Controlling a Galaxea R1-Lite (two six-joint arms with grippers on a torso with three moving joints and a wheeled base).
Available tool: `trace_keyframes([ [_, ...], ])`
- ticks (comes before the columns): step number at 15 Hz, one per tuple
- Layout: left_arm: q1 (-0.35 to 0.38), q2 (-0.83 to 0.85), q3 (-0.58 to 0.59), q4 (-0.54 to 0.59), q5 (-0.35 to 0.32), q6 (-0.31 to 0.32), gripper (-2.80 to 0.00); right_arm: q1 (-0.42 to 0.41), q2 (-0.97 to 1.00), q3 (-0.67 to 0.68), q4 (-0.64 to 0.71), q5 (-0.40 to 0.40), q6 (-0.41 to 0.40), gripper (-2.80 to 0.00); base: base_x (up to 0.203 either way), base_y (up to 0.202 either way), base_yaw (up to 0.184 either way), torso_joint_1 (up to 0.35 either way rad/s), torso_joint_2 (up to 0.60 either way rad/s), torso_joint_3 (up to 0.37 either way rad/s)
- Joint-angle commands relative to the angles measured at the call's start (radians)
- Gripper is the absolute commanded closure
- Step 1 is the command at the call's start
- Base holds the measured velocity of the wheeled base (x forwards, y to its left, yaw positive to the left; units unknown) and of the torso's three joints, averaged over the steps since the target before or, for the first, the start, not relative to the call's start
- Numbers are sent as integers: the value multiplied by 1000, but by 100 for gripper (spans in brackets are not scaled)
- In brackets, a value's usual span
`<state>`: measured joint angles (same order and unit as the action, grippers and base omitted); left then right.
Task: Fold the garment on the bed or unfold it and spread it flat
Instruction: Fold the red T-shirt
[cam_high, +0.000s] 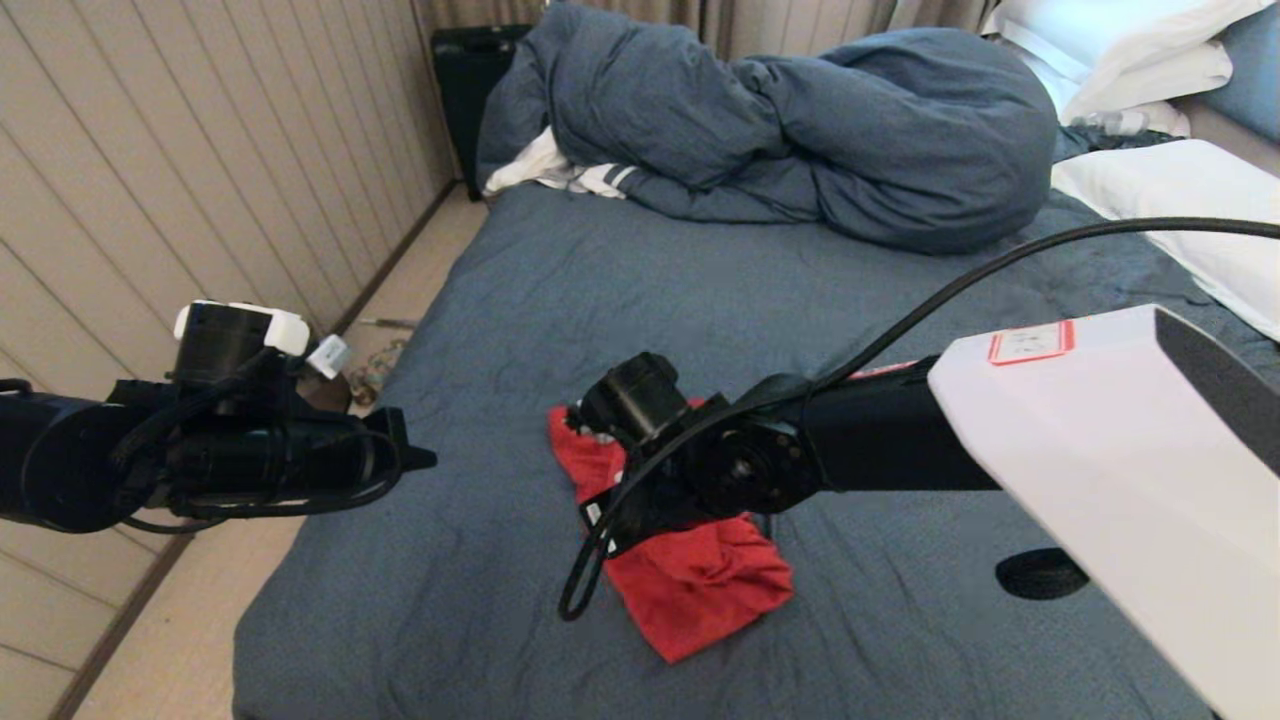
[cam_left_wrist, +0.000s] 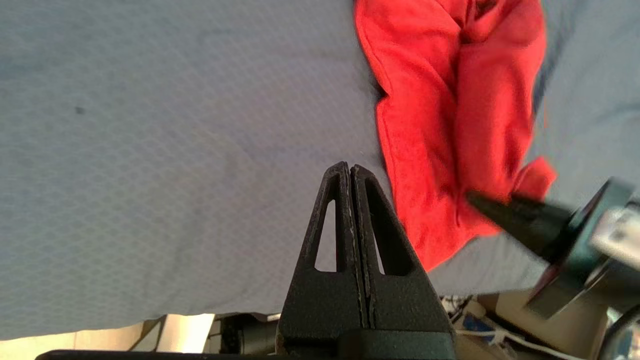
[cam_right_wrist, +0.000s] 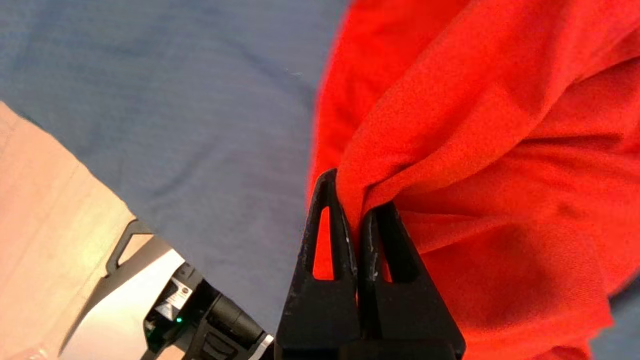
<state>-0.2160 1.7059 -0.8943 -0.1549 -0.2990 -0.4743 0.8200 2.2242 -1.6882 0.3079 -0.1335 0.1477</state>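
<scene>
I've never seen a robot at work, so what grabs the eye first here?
The crumpled red garment on the blue-grey bed, a fold of it pinched in the shut right pincer. The left pincer, shut and empty, hangs beside the bed's left edge. A bunched duvet lies at the far end.

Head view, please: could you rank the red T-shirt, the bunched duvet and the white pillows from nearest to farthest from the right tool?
1. The red T-shirt: pinched in the shut right tool, mid-bed.
2. The bunched duvet: across the bed's far end.
3. The white pillows: far right corner; too close to the duvet to rank firmly.
</scene>
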Motion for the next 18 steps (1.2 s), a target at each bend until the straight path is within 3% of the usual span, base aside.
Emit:
trace_keyframes([
  [1, 0, 4, 0, -2, -2, -3, 0, 18, 34, -11, 1, -4, 1, 0, 0, 0, 0, 0, 0, 0],
  [3, 0, 6, 0, -2, -2, -3, 0, 27, 43, -11, 0, -12, 0, 0, 0, 0, 0, 0, 0, 0],
  [4, 0, 8, 0, -2, -2, -3, 0, 27, 44, -10, 0, -15, 0, -280, 0, 0, 0, 0, 0, 0],
  [13, 0, 4, 0, -2, -3, -3, 0, 11, -70, -12, -12, -23, 23, -280, 0, 0, 0, 0, 0, 0],
  [14, 0, 4, 0, -2, -3, -3, 0, 2, -80, -14, -12, -40, 33, 0, 0, 0, 0, 0, 0, 0],
  [18, 0, 10, 4, -1, -8, -4, 0, -69, -164, 28, -11, -92, 41, 0, 0, 0, 0, 0, 0, 0],
])
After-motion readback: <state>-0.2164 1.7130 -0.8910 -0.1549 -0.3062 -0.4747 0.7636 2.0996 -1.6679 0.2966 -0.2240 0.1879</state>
